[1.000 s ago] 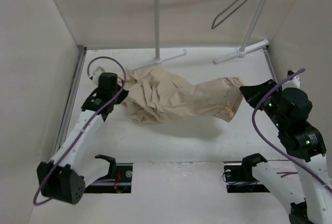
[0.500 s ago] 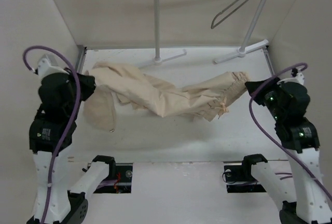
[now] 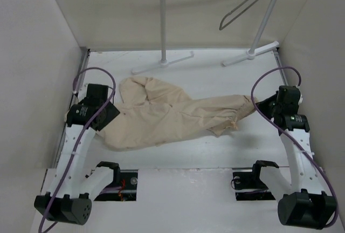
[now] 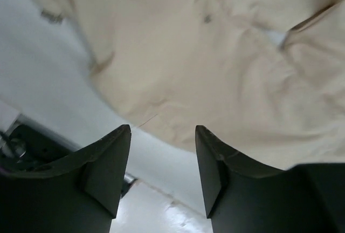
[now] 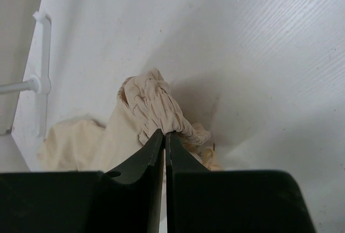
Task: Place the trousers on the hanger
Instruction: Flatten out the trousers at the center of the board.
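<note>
The beige trousers (image 3: 161, 117) lie stretched across the table, legs at the left and gathered waistband at the right. My right gripper (image 3: 259, 103) is shut on the gathered waistband (image 5: 159, 109), its jaws (image 5: 164, 134) pinched tight on the cloth. At the trousers' left end my left gripper (image 3: 109, 115) stands open. In the left wrist view nothing lies between its jaws (image 4: 161, 131), and the cloth (image 4: 215, 55) spreads just beyond the fingertips. The dark wire hanger (image 3: 242, 6) hangs from the rack's bar at the back right, far from both grippers.
The white garment rack (image 3: 163, 22) stands at the back, its feet (image 3: 250, 54) on the table. Pale walls close in the left, right and back. The arm bases sit at the near edge, with cables looping over both arms.
My right arm has come down from a raised hold. The left gripper has opened and let go of the trouser legs, and the trousers now lie flatter on the table.
</note>
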